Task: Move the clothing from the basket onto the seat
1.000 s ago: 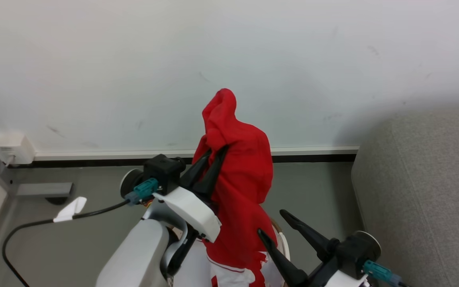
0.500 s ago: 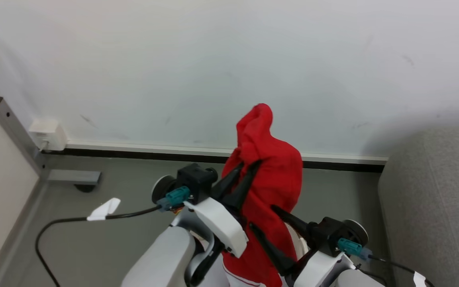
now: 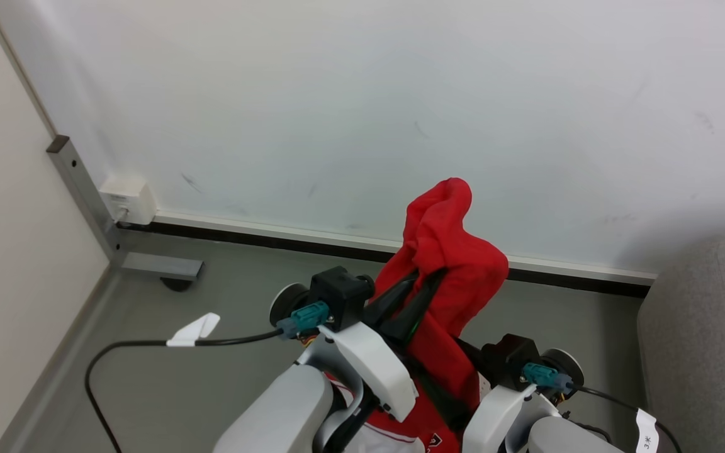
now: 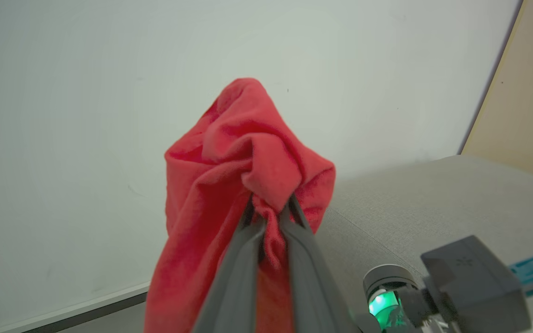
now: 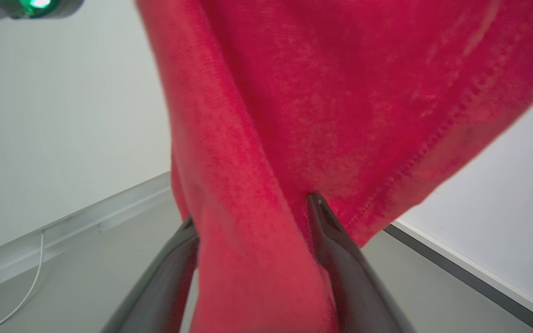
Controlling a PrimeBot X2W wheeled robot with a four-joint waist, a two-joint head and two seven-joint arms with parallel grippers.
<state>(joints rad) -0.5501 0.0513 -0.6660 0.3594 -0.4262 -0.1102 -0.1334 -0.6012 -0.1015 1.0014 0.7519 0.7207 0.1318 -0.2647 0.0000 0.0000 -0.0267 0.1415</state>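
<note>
White forearms [image 3: 372,368]; teal connectors [image 3: 304,314]; black cable [image 3: 136,344]; dark fingers [image 4: 234,277].

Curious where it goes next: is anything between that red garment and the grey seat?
Nothing loose. The red garment hangs from the shut left gripper; toward the grey seat are floor and the robot's open right gripper, its fingers straddling it.

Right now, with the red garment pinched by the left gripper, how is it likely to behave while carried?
Probably floppy: the red garment bunches above the left gripper and drapes down loose. Likely light, since one small pinch holds the bunch up. It may swing or snag, as fabric hangs between the fingers of the open right gripper.
</note>
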